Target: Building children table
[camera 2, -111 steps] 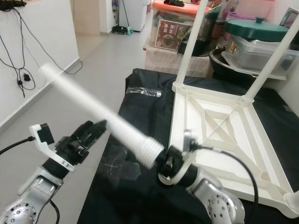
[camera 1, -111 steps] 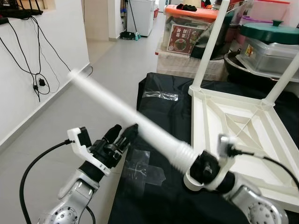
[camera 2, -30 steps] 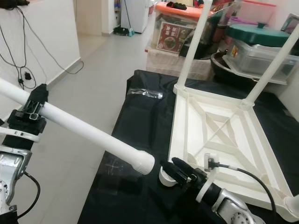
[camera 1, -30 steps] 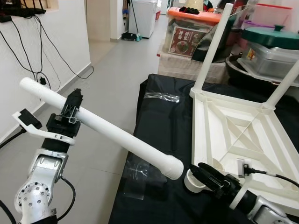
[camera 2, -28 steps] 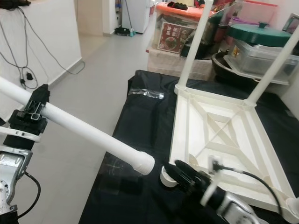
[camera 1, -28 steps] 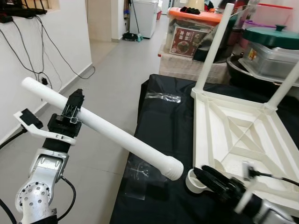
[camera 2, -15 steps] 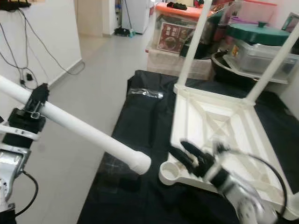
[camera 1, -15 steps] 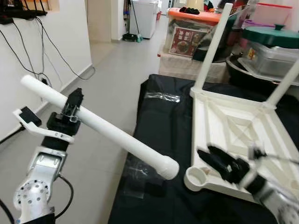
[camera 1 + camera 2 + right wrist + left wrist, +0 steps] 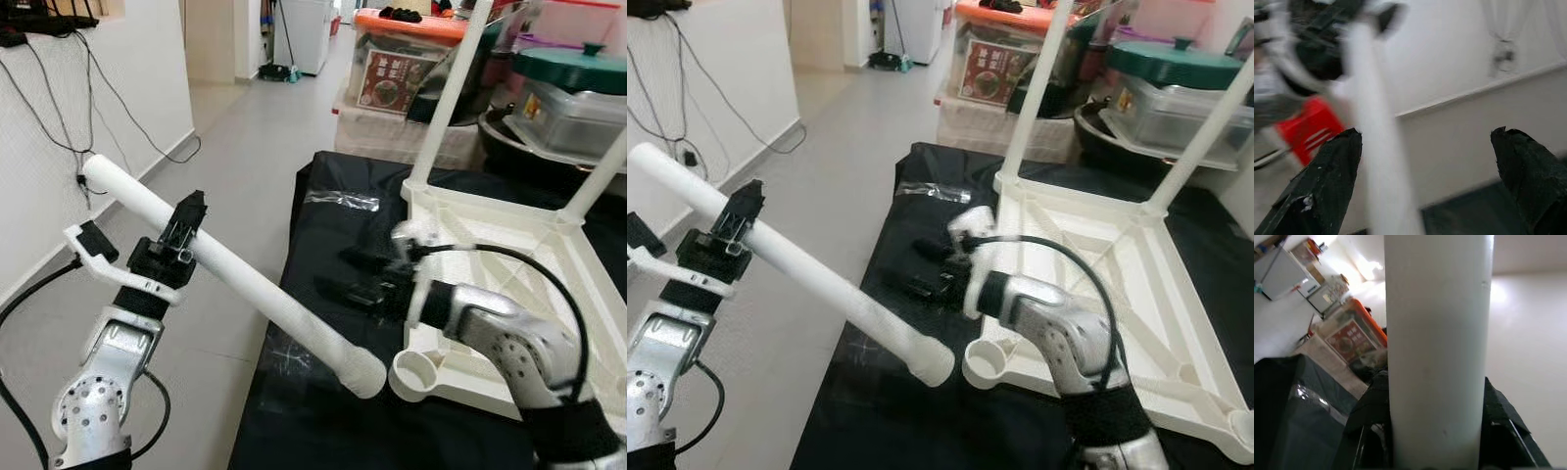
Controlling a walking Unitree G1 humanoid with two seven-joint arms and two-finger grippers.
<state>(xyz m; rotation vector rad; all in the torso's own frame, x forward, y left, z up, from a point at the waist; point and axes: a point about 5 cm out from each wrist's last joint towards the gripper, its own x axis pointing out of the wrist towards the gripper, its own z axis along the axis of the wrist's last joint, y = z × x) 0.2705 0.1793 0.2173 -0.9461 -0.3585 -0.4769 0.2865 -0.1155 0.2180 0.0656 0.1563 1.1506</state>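
Two grippers: our left gripper (image 9: pixel 186 227) clamps the table leg (image 9: pixel 245 284); right gripper (image 9: pixel 358 277), fingers spread empty, nears it. Misalignment at the corner socket (image 9: pixel 419 373) could jam it.

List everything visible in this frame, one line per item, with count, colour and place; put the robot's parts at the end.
Table leg: 1, white, loose, held slanted over the floor, its lower end close to the empty corner socket.
Table top: 1, white, upside down on the black sheet.
Fitted legs: 2, white, standing up from the far corners.
Black sheet: 1, over the work table.
Storage box: 1, clear with orange lid, behind the sheet.
Green lid: 1, on a clear container, far right.
Cables: several, black, on the left wall.
Left gripper: shut on the table leg.
Right gripper: open, over the black sheet near the table leg.
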